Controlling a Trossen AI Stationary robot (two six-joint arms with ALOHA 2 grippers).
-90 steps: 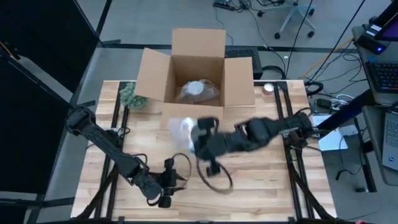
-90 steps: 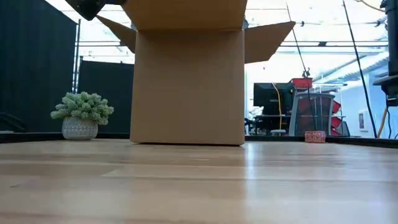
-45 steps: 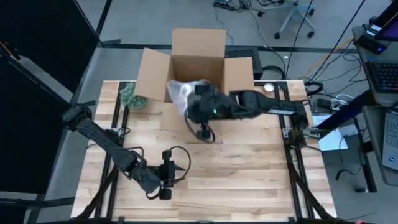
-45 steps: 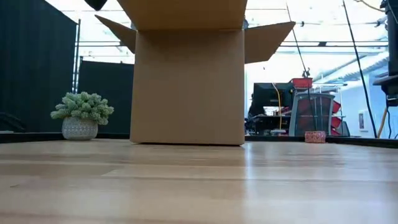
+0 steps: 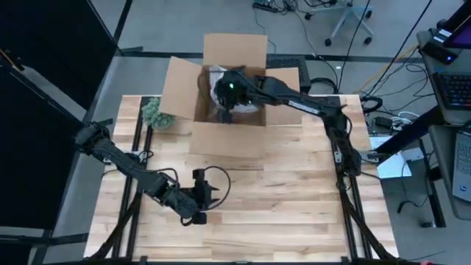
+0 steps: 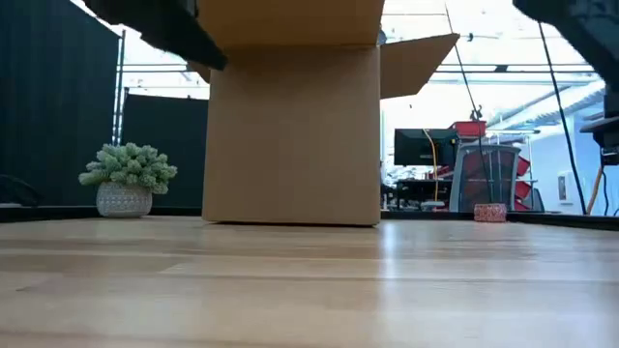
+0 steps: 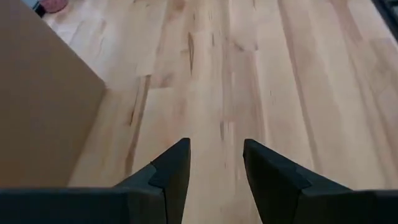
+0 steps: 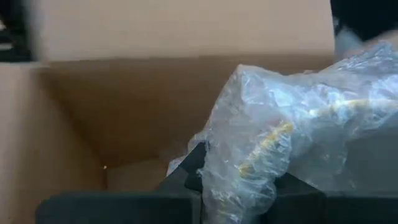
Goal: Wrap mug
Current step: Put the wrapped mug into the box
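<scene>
Near edge of the pale wooden table: the left gripper waits low, its 2 fingers parted and empty. Farther back, the right gripper reaches into the open brown cardboard box, jaws closed on the clear plastic-wrapped bundle (presumably the mug). Lower until the bundle rests on the box floor; release only then.

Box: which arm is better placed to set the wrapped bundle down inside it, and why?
Right. Its gripper is over the open box, jaws shut on the bundle. The left gripper sits open and empty near the table's front.
</scene>
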